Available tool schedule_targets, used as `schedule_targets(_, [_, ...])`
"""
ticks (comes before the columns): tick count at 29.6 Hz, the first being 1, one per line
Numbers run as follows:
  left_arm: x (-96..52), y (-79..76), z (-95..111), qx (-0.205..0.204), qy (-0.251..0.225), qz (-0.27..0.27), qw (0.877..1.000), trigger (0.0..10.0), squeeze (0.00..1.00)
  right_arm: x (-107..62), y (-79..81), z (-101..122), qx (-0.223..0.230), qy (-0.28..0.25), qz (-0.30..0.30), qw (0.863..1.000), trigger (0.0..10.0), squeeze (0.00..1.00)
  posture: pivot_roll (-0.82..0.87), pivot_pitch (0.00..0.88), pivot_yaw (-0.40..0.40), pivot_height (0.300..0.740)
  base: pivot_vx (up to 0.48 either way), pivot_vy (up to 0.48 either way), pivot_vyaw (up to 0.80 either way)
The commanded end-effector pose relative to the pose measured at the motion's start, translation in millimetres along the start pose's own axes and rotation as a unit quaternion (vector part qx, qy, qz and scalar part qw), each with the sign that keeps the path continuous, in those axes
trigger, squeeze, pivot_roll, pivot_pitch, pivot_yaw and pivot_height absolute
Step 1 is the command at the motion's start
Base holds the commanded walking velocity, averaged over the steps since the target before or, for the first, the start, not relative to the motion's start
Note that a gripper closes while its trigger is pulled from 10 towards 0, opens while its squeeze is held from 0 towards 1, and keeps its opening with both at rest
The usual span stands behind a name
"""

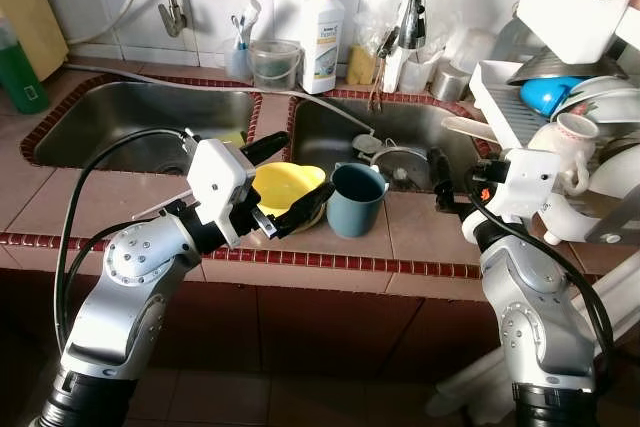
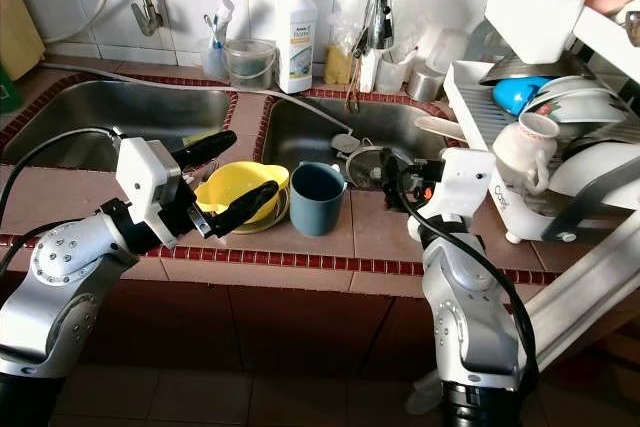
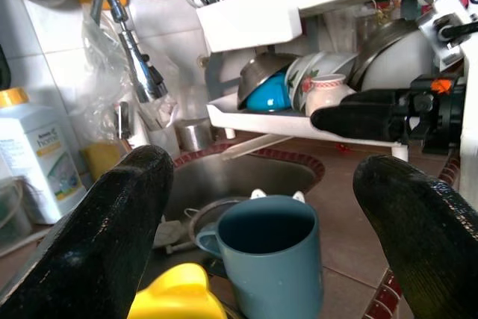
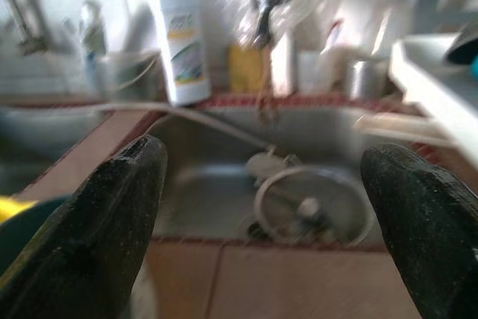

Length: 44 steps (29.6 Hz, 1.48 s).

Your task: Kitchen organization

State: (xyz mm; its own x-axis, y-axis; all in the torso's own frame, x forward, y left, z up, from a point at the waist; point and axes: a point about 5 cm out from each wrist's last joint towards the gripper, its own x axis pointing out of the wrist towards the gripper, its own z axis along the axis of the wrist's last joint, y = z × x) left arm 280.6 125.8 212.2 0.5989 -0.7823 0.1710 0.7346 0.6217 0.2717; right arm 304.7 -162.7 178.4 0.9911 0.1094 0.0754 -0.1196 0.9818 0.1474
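A yellow bowl [image 1: 285, 187] sits on the tiled counter [image 1: 400, 232] in front of the two sinks. A blue-grey mug [image 1: 356, 199] stands upright just to its right. My left gripper [image 1: 293, 177] is open, with one finger behind the bowl and one in front of it. In the left wrist view the mug [image 3: 269, 259] stands between the two black fingers [image 3: 104, 237], with the bowl's rim [image 3: 175, 296] beside it. My right gripper [image 1: 441, 182] is open and holds nothing. It hovers over the counter right of the mug, pointing at the right sink [image 4: 299, 184].
A white dish rack [image 1: 520, 117] with cups, bowls and a blue bowl [image 1: 548, 94] stands at the right. A soap bottle [image 1: 322, 37], a clear tub [image 1: 273, 62] and the faucet [image 1: 412, 7] line the back wall. A strainer [image 1: 400, 162] lies in the right sink. The left sink [image 1: 140, 122] is beyond my left arm.
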Motion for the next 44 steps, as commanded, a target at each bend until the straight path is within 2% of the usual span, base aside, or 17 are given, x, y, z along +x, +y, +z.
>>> schedule_targets(1, [3.7, -5.3, 5.8, -0.001, -0.009, -0.019, 1.000, 10.0, 0.00, -3.8, 8.4, 5.8, -0.003, 0.002, 0.035, 0.999, 10.0, 0.00, -0.07, 0.053, -0.040, 0.740, 0.000, 0.000, 0.00])
schedule_targets(5, [3.1, -7.8, 7.4, -0.004, -0.011, -0.020, 1.000, 10.0, 0.00, -6.0, 11.0, 4.0, -0.003, 0.020, 0.056, 0.998, 10.0, 0.00, -0.07, 0.064, -0.039, 0.740, 0.000, 0.000, 0.00])
schedule_targets(10, [3.7, -14.0, 7.5, -0.014, -0.011, -0.026, 0.999, 10.0, 0.00, 0.1, 0.6, 4.2, 0.000, 0.047, 0.050, 0.998, 10.0, 0.00, -0.07, 0.084, -0.041, 0.740, 0.000, 0.000, 0.00])
schedule_targets(18, [2.3, -22.2, 12.9, -0.010, -0.012, -0.049, 0.999, 10.0, 0.00, 5.0, -5.4, 7.3, -0.003, 0.059, 0.048, 0.997, 10.0, 0.00, -0.07, 0.111, -0.037, 0.740, 0.000, 0.000, 0.00])
schedule_targets(23, [0.4, -26.2, 5.9, -0.013, 0.002, -0.054, 0.998, 10.0, 0.00, 10.0, -9.3, 8.8, 0.007, 0.067, 0.047, 0.997, 10.0, 0.00, -0.07, 0.123, -0.036, 0.740, 0.000, 0.000, 0.00])
schedule_targets(25, [-3.3, -27.8, -3.9, -0.017, 0.021, -0.057, 0.998, 10.0, 0.00, 14.5, -10.4, 11.8, 0.002, 0.063, 0.052, 0.997, 10.0, 0.00, -0.06, 0.127, -0.035, 0.740, 0.000, 0.000, 0.00])
schedule_targets(28, [-6.0, -27.0, -8.2, -0.019, 0.033, -0.053, 0.998, 10.0, 0.00, 19.2, -10.7, 15.6, 0.000, 0.059, 0.059, 0.997, 10.0, 0.00, -0.06, 0.128, -0.036, 0.740, 0.000, 0.000, 0.00])
schedule_targets(33, [-6.0, -26.7, -6.5, -0.020, 0.032, -0.051, 0.998, 10.0, 0.00, 24.4, -11.8, 21.5, 0.000, 0.049, 0.065, 0.997, 10.0, 0.00, -0.06, 0.130, -0.037, 0.740, 0.000, 0.000, 0.00])
schedule_targets(39, [-5.8, -28.9, -2.9, -0.019, 0.027, -0.050, 0.998, 10.0, 0.00, 27.6, -4.6, 31.0, -0.010, 0.026, 0.093, 0.995, 10.0, 0.00, -0.05, 0.126, -0.042, 0.740, 0.000, 0.000, 0.00])
schedule_targets(44, [-5.7, -29.2, -3.0, -0.018, 0.025, -0.047, 0.998, 10.0, 0.00, 31.9, -0.4, 29.7, -0.010, 0.030, 0.106, 0.994, 10.0, 0.00, -0.04, 0.116, -0.046, 0.740, 0.000, 0.000, 0.00])
